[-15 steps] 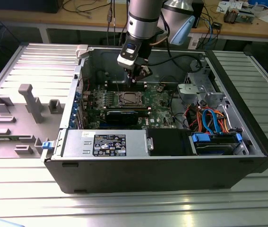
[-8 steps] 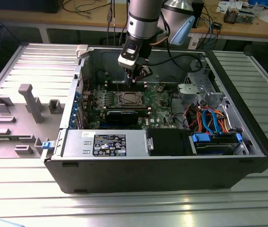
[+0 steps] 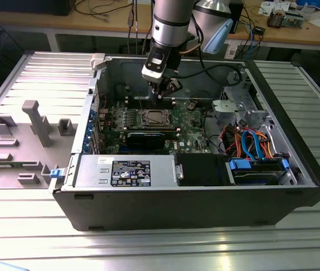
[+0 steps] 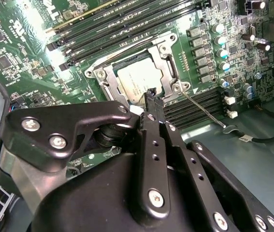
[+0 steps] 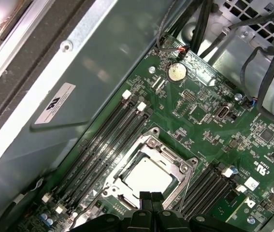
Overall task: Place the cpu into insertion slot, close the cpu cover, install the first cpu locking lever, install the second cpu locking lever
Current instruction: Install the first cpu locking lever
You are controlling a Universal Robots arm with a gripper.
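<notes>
The cpu (image 4: 139,79) (image 5: 149,175), a flat silver-grey square, lies in the insertion slot (image 3: 153,117) on the green board. The cpu cover (image 4: 167,63) (image 5: 168,155), a silvery frame, lies flat around it. One thin locking lever (image 4: 204,110) (image 5: 187,187) sticks out from a corner of the socket over the memory slots. My gripper (image 3: 163,91) (image 4: 152,94) (image 5: 149,195) hangs just above the socket's edge inside the case, shut with nothing between its black fingers.
Long black memory slots (image 5: 110,137) flank the socket on both sides. The open computer case (image 3: 92,169) holds a power supply (image 3: 127,171), drive bay and coloured cables (image 3: 250,144). A grey fixture (image 3: 35,121) stands on the exterior view's left. A black cable (image 4: 267,130) lies near the lever's end.
</notes>
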